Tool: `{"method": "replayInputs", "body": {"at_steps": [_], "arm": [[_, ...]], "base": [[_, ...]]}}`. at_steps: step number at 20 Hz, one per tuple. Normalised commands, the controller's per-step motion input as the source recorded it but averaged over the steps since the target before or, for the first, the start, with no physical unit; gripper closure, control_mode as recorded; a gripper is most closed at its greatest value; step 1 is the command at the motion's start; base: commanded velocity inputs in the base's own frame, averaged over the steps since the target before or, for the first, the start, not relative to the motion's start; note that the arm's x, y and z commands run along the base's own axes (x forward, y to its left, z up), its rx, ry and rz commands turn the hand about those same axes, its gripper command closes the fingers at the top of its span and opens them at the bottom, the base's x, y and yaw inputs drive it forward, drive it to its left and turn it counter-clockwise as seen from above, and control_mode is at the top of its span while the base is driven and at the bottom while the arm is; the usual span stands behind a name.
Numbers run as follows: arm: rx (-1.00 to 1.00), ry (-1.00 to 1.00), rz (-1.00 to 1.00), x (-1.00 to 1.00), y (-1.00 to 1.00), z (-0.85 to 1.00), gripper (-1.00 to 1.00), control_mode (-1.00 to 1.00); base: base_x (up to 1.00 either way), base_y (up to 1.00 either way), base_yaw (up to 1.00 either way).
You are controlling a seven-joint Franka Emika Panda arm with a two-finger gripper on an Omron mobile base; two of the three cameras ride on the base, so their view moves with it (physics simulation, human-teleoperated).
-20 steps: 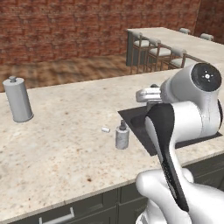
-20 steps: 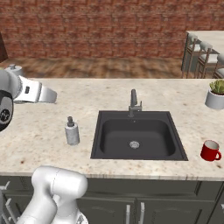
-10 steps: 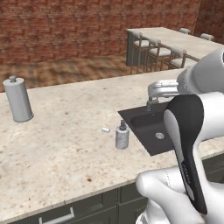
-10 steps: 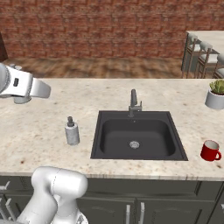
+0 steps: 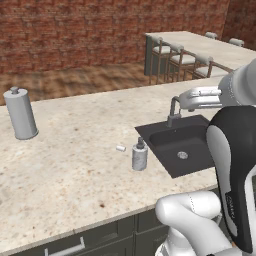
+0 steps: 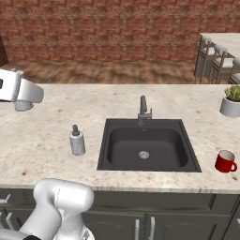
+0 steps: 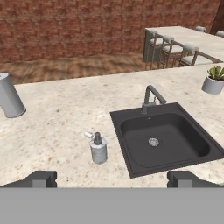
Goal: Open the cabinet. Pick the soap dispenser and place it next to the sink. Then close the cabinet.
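1. Pretty clearly a home kitchen: speckled stone counter (image 6: 42,136) with a dark recessed sink (image 6: 147,150) and faucet (image 6: 143,110).
2. Soap dispenser (image 6: 77,140), red mug (image 6: 225,161) and potted plant (image 6: 231,101) sit out.
3. Brick wall (image 6: 117,28), wood floor, plus a bar counter with stools (image 5: 172,57) behind.

White robot arm raised high, forearm level. Its gripper (image 7: 112,179) looks forward, tilted partly down, the two dark fingers (image 7: 40,179) spread wide apart, holding nothing.

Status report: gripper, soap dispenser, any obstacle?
Gripper open, holding nothing. Soap dispenser upright on counter beside sink. Nothing in the way.
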Motion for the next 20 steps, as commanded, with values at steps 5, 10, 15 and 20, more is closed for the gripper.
{"method": "replayInputs", "body": {"at_steps": [5,10,15,20], "arm": [[0.0,0.0,0.0,0.0,0.0,0.0,-1.0,-1.0],[0.0,0.0,0.0,0.0,0.0,0.0,-1.0,-1.0],[0.0,0.0,0.0,0.0,0.0,0.0,-1.0,1.0],[0.0,0.0,0.0,0.0,0.0,0.0,-1.0,1.0]], "base": [[0.0,0.0,0.0],[0.0,0.0,0.0],[-0.49,-0.17,-0.29],[-0.55,-0.23,-0.89]]}}
